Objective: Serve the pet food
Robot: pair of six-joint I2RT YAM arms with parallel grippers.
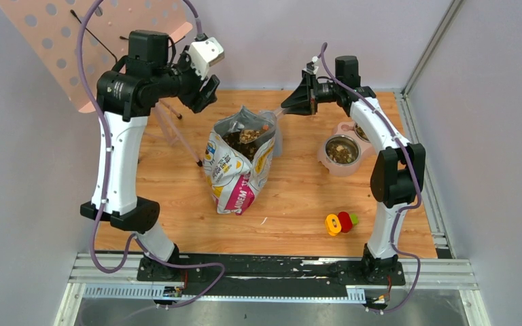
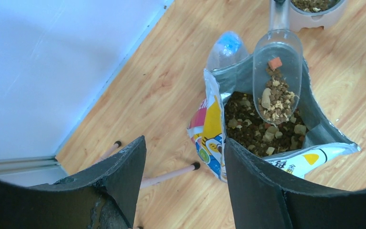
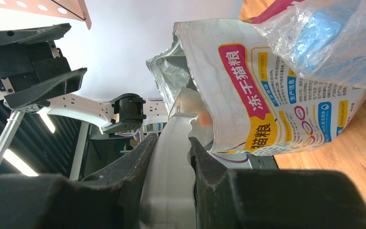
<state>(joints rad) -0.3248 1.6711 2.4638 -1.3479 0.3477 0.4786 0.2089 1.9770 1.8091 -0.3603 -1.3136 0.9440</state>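
Note:
The pet food is brown kibble heaped in the open printed bag (image 1: 239,178), which stands mid-table; the kibble shows in the bag's mouth (image 2: 250,130). A clear plastic scoop (image 2: 277,62) hangs over the bag's mouth with some kibble (image 2: 276,98) in its bowl. My right gripper (image 1: 300,102) is shut on the scoop's handle (image 3: 171,167), right of the bag's top. More kibble lies in the near steel bowl (image 1: 341,151). My left gripper (image 1: 207,87) is open and empty, raised behind and left of the bag; its jaws (image 2: 185,148) stand wide apart.
The pink double stand (image 1: 327,161) with two steel bowls sits right of the bag. A pink perforated board (image 1: 95,41) on thin legs (image 2: 169,174) stands back left. A yellow-red-green toy (image 1: 340,222) lies front right. A crumpled clear-blue plastic wrapper (image 2: 226,47) sits behind the bag.

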